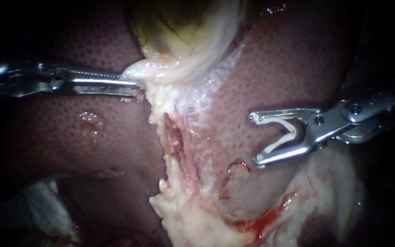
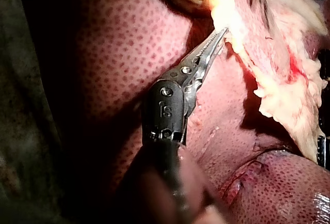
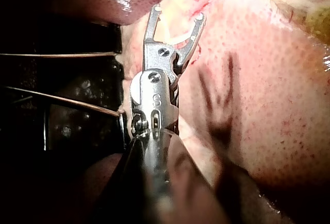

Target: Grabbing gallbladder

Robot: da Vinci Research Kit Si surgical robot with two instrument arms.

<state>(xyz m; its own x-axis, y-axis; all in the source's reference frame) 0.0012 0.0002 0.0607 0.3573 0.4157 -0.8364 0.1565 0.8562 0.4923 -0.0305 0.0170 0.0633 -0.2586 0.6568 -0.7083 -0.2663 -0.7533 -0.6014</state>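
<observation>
While left instrument [image 1: 136,85] grips gallbladder [image 1: 179,41], right instrument [image 1: 254,138] holds a clip [image 1: 292,131]

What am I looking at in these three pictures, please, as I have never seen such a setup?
This is a surgical robot working on a pig's liver and gallbladder at a bench. The wide picture comes from the endoscope, close to the tissue; the other two come from cameras on each arm, looking along its own instrument. The dappled red surface is the liver; the yellowish sac is the gallbladder, with pale ragged tissue trailing below. The left instrument grips the gallbladder's pale lower edge. The right instrument hovers over the liver, a white clip held in its wide pincer.
</observation>
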